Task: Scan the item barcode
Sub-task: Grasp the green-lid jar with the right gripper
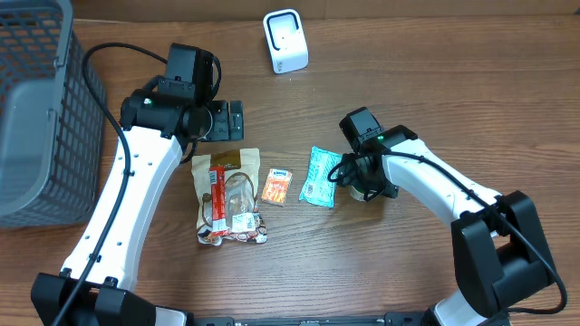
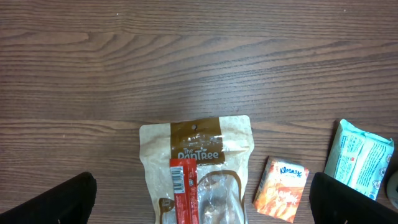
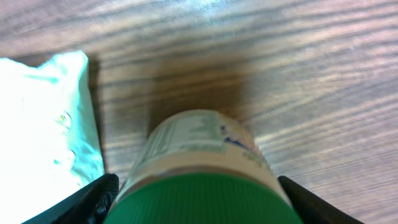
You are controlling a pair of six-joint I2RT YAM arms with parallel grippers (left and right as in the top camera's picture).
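Fingers of the right gripper stand on either side of a green-lidded jar, one dark tip showing at each edge of the lid in the right wrist view. The jaws are set fairly wide around it, but I cannot tell whether the pads press on the jar or only sit close beside it. The jar stands upright on the wooden table, right of centre, its printed label facing the wrist camera.

Just to the jar's left lies a teal soft pack, flat on the wood. Next along the row, slightly apart, is a small orange tissue pack. Further left lies a beige snack bag with a brown band at its top, and a red stick packet rests lengthwise on it, a small barcode showing near its upper end.

The left gripper hangs above the top end of that bag with its jaws spread wide and holding nothing.

At the far edge of the table stands a white scanner, well apart from the row. A grey mesh basket sits at the far left corner.
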